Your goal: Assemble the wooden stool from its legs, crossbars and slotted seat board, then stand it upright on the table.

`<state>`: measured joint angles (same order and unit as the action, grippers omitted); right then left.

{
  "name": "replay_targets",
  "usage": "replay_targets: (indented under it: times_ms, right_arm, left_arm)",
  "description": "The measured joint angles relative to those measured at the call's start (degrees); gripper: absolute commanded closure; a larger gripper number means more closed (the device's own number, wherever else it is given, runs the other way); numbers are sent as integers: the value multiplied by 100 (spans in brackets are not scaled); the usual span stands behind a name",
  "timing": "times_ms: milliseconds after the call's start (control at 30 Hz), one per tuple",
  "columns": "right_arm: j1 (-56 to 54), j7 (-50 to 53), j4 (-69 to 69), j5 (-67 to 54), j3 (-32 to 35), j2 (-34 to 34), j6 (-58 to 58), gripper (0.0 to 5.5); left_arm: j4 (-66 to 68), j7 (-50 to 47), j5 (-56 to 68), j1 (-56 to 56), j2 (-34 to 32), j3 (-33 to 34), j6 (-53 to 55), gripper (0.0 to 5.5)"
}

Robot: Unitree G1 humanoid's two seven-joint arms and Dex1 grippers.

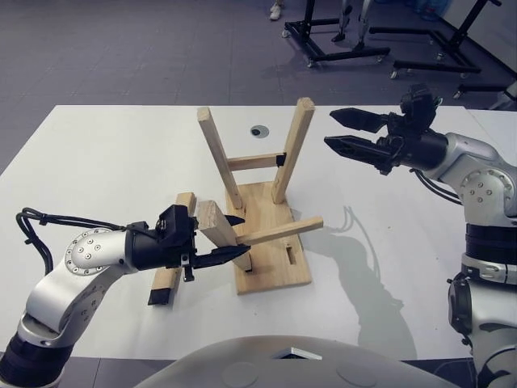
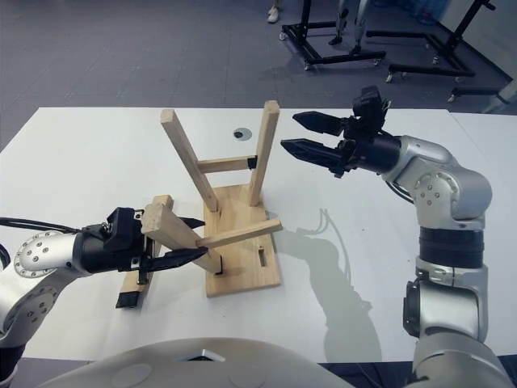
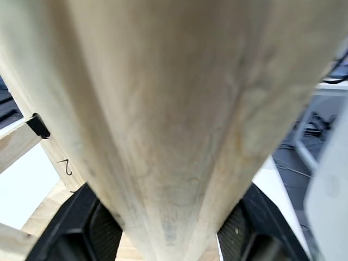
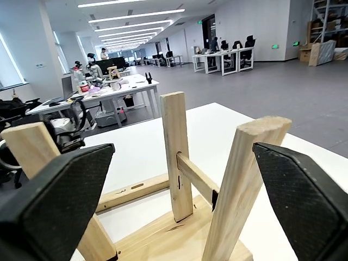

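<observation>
Stool, upside down: seat board (image 1: 273,268) flat on table (image 1: 105,162), two legs (image 1: 220,158) and a crossbar (image 1: 252,162) standing in the board's far end. My left gripper (image 1: 239,237) pinches the third leg (image 1: 215,223), standing in the board's near end, its crossbar (image 1: 283,230) sticking out across the board. My right gripper (image 1: 329,128) is spread, holding nothing, beyond the board's far right corner. A spare leg (image 1: 170,273) lies left of the board. I'd let go of the leg, already in its slot (image 1: 289,257), then go to the spare leg. Handwritten labels: a "2" on one leg, a "1" on another.
</observation>
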<state>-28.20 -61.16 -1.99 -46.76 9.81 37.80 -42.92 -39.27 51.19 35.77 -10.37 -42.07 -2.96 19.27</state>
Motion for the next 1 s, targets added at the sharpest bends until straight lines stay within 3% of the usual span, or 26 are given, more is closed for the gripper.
replay_targets:
  times_ms: [233, 367, 667, 800, 900, 1000]
  right_arm:
    - [-11, 216, -86, -53, 125, -74, -10, 83]
    - [1, 266, -135, -50, 139, -114, -6, 83]
    - [100, 482, -227, -48, 216, -246, 119, 83]
    - [456, 706, -580, -42, 311, -301, 201, 83]
    - [1008, 898, -963, -33, 336, -374, 307, 83]
    - [1449, 1089, -1243, -39, 450, -467, 445, 83]
  left_arm:
    - [-295, -276, -734, -394, -122, -435, -424, 344]
    - [295, -247, -1066, -649, -398, -489, -50, 269]
    - [-170, -274, -457, -786, -428, 471, 325, 122]
    - [-204, -573, -857, -1576, -525, 982, 423, 122]
    - [-30, -1510, -1094, -1598, 115, 1214, 549, 122]
    - [11, -2813, -1253, -1087, 1162, 783, 1142, 122]
